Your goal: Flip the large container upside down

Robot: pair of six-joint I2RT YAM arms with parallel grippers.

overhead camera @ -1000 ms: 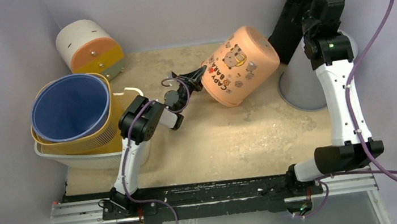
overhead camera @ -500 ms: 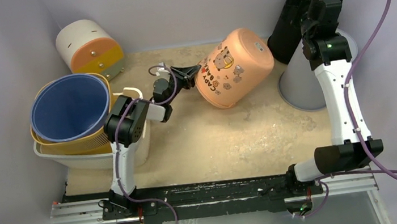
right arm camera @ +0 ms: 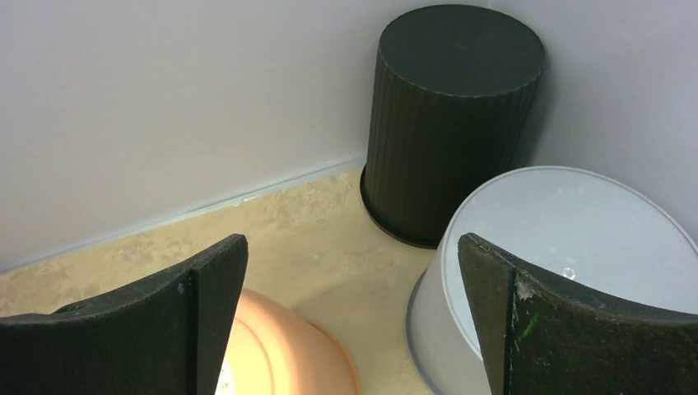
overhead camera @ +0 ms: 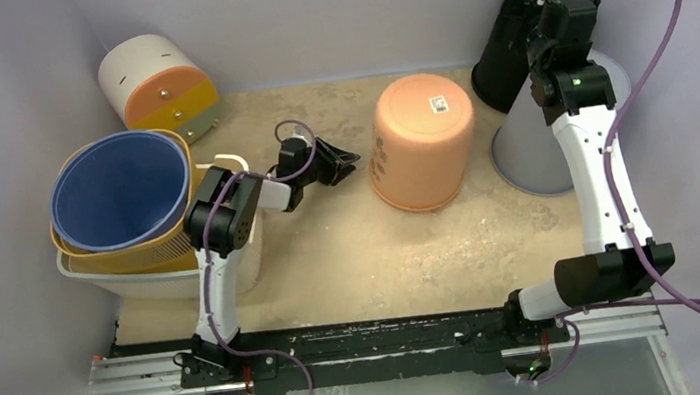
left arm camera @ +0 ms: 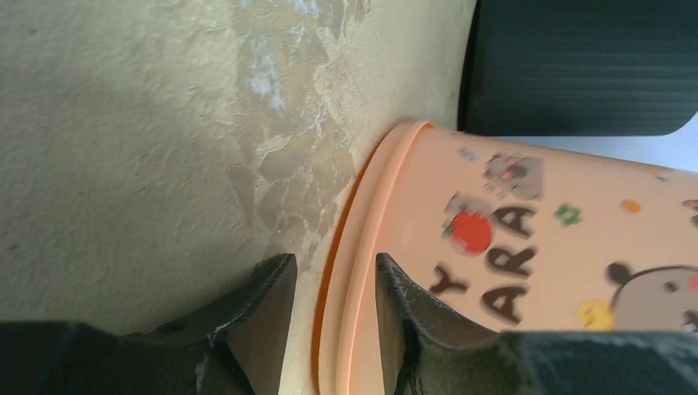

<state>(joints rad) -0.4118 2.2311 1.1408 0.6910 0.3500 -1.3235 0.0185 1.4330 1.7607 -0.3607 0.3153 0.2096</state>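
The large orange container (overhead camera: 420,144) with cartoon print stands mouth down on the sandy table, its flat base facing up. My left gripper (overhead camera: 350,160) lies low just left of it, jaws open. In the left wrist view the container's rim (left arm camera: 362,247) shows in the gap between the tips of the left gripper (left arm camera: 333,271), unclamped, with the printed wall (left arm camera: 560,230) to the right. My right gripper (overhead camera: 533,14) hangs high at the back right, open and empty. From the right wrist the right gripper (right arm camera: 352,321) looks down on part of the orange base (right arm camera: 280,346).
A black ribbed bin (overhead camera: 505,53) and a grey bin (overhead camera: 532,150) stand mouth down at the back right, close to the orange one. At the left a blue bucket (overhead camera: 123,190) nests in yellow and white baskets. A white, orange and yellow cylinder (overhead camera: 156,85) lies behind them.
The orange container, tilted in the left gripper's hold a second ago, has dropped onto its mouth with the base up. The left gripper has opened and moved down.
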